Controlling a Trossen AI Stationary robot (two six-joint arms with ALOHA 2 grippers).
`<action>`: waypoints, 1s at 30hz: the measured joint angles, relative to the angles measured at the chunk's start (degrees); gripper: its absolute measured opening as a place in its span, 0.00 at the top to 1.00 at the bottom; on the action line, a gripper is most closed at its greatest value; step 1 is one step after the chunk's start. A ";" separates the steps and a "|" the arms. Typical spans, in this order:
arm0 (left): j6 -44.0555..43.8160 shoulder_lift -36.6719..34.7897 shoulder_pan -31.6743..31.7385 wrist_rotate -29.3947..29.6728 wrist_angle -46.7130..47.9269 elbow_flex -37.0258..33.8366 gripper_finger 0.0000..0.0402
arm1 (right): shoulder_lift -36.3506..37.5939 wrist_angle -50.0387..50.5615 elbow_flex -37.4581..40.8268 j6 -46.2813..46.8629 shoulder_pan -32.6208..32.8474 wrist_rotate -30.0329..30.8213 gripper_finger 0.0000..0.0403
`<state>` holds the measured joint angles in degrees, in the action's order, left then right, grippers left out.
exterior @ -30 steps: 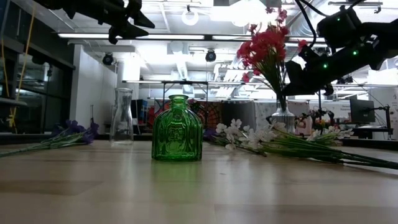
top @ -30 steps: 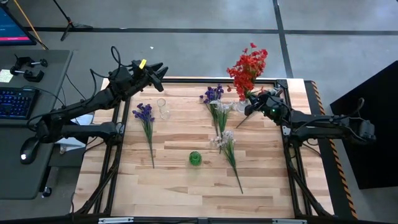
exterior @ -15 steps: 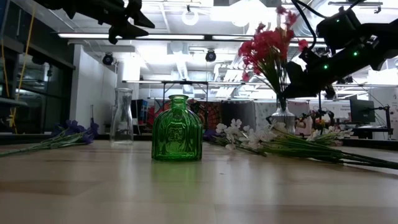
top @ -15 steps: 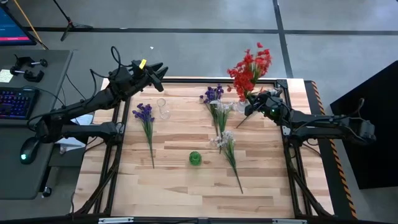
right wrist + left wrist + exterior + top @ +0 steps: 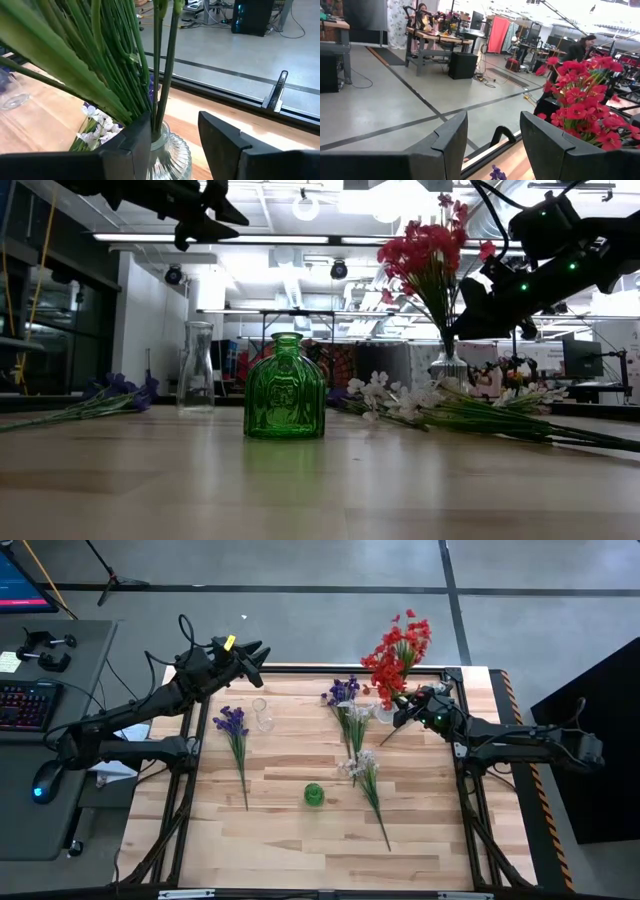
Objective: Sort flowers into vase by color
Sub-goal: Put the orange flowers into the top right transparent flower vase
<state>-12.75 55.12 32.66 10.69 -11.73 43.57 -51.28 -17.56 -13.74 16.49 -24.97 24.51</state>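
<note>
High view: the red flowers (image 5: 398, 652) stand in a clear ribbed glass vase (image 5: 385, 712) near the far right of the wooden table (image 5: 300, 840). Their stems rise from the vase mouth and lean toward the far edge, so the blooms hang out past it. The right gripper (image 5: 403, 712) sits just beside the vase at stem height. One purple spray (image 5: 236, 740) lies flat on the left, blooms toward the far side and stem toward the near edge. A second purple spray (image 5: 345, 700) lies near the middle with its blooms toward the far edge. A white spray (image 5: 366, 780) lies below it, its stem slanting toward the near right. A small green bottle vase (image 5: 314, 794) stands between the sprays, and a clear bottle (image 5: 263, 716) stands by the left purple spray. The left gripper (image 5: 255, 652) hangs over the far left edge.

Low view: the red flowers (image 5: 425, 255) stand nearly upright, fanning out above their vase (image 5: 452, 368). The green bottle (image 5: 285, 387) stands in front, and the white blooms (image 5: 395, 395) lie flat to its right.

Left wrist view: the left gripper (image 5: 492, 132) has its fingers spread apart and holds nothing, with red blooms (image 5: 585, 107) beyond it.

Right wrist view: the right gripper (image 5: 175, 131) has its fingers parted either side of the green stems (image 5: 162, 60) at the vase neck (image 5: 167, 152); whether they touch the stems cannot be told.
</note>
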 joint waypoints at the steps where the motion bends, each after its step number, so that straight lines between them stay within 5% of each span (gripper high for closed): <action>1: 0.39 0.01 -0.01 0.07 0.05 0.00 0.58 | 0.22 0.01 0.00 0.00 0.00 -0.14 0.63; 18: 1.94 0.00 0.00 0.44 0.09 0.00 0.58 | 12.02 4.73 0.00 0.00 0.01 -0.47 0.63; 30: -0.64 -0.01 0.00 0.91 -0.19 0.00 0.58 | 14.87 5.98 -2.03 0.46 -4.13 -10.38 0.63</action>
<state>-13.39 55.11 32.65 11.60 -11.92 43.57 -36.41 -11.58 -15.76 16.95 -29.10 14.13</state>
